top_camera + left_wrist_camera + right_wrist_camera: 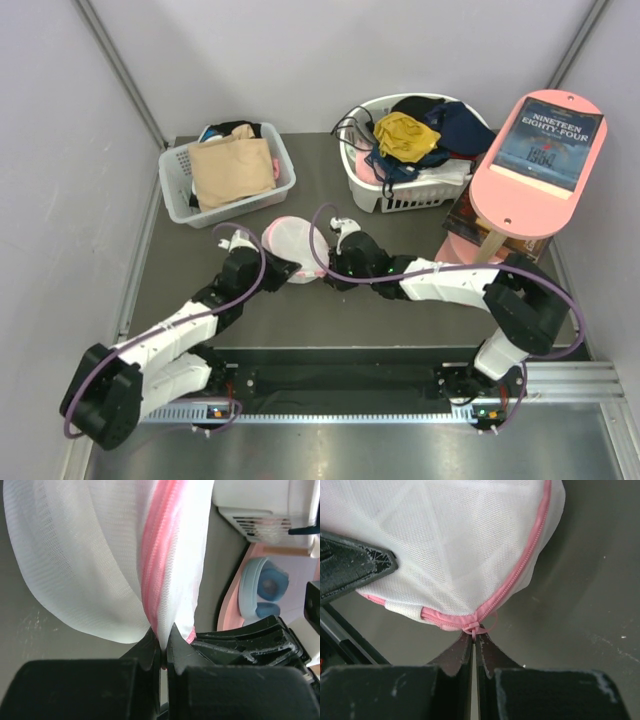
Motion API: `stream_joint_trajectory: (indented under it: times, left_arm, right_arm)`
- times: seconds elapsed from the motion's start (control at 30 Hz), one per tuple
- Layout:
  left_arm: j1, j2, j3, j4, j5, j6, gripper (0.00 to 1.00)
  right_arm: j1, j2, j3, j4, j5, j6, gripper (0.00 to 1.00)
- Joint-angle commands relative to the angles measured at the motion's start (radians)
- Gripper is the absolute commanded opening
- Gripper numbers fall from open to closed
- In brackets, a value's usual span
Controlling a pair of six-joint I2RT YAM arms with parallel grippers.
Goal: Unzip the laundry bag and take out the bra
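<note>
The bag (291,243) sits in the middle of the bench (320,185), between the two pincers. The left pincer (163,639) is closed tight on the bag's pink edge (162,555), and the right pincer (475,639) is closed on the little pink zip pull (479,626). The zip (520,570) looks shut along the part that shows.

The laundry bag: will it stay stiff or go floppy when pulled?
Probably floppy: the laundry bag folds where the left gripper pinches it. Thin mesh, likely light, so it may slide if the right gripper tugs the zip pull.
</note>
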Motion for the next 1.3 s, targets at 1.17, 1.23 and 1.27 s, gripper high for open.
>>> stream_joint_trajectory:
  times: [1.17,1.23,1.27]
  left_arm:
    - [0.140,0.062,0.041,-0.060,0.223,0.192,0.67]
    - [0.139,0.057,0.031,-0.025,0.227,0.173,0.65]
    - [0.140,0.059,0.024,-0.015,0.229,0.168,0.63]
  right_arm:
    - [0.049,0.131,0.072,0.243,-0.270,0.105,0.00]
    - [0.051,0.130,0.069,0.246,-0.270,0.105,0.00]
    - [0.051,0.128,0.069,0.246,-0.270,0.106,0.00]
